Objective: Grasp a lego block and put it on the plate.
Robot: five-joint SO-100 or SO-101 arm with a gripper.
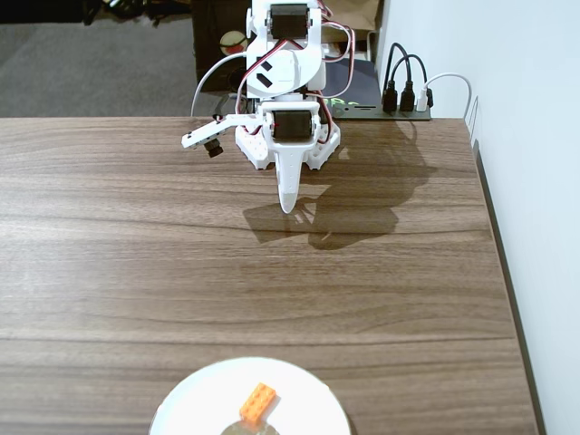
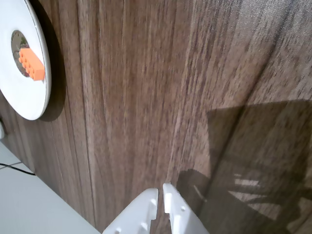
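The orange lego block [image 1: 258,402] lies on the white plate [image 1: 199,399] at the bottom edge of the fixed view, resting by the plate's brownish centre. In the wrist view the lego block [image 2: 31,64] sits on the plate [image 2: 34,97] at the upper left. My white gripper [image 1: 288,207] hangs at the far side of the table, close to the arm's base, pointing down and far from the plate. In the wrist view the gripper [image 2: 162,188] enters from the bottom edge with its fingers pressed together and nothing between them.
The wooden table [image 1: 118,254] spans both views. Its right edge runs along a white wall [image 1: 535,181]. A black power strip with plugs [image 1: 406,100] sits to the right of the arm's base [image 1: 288,54]. The arm casts a dark shadow [image 1: 353,208] on the tabletop.
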